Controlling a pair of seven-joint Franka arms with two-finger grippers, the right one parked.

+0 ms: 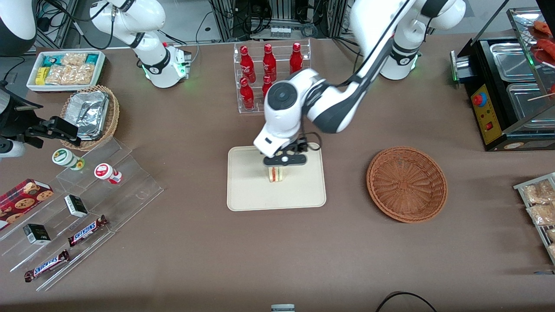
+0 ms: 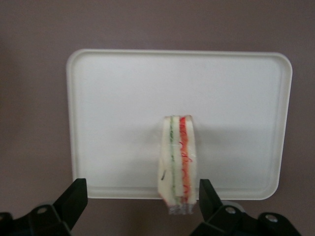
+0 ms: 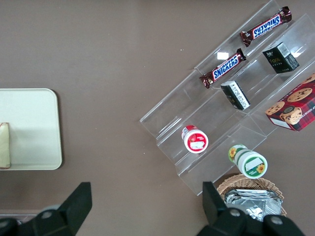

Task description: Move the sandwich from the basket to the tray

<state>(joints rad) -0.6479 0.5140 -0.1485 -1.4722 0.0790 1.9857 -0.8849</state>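
Observation:
The sandwich [image 1: 275, 173] stands upright on the cream tray [image 1: 251, 193], red and green filling facing the front camera. My left gripper [image 1: 284, 164] hovers directly above it, open. In the left wrist view the sandwich [image 2: 178, 162] sits between the wide-spread fingers [image 2: 74, 199], close to one of them and far from the other, on the tray. The gripper [image 2: 142, 204] holds nothing. The round reddish-brown basket [image 1: 406, 184] lies empty beside the tray, toward the working arm's end of the table.
A clear rack of red bottles [image 1: 269, 71] stands farther from the front camera than the tray. Acrylic steps with snack bars and cups [image 1: 82, 203] and a tan basket of foil containers [image 1: 89, 115] lie toward the parked arm's end. A black warmer [image 1: 507, 95] sits at the working arm's end.

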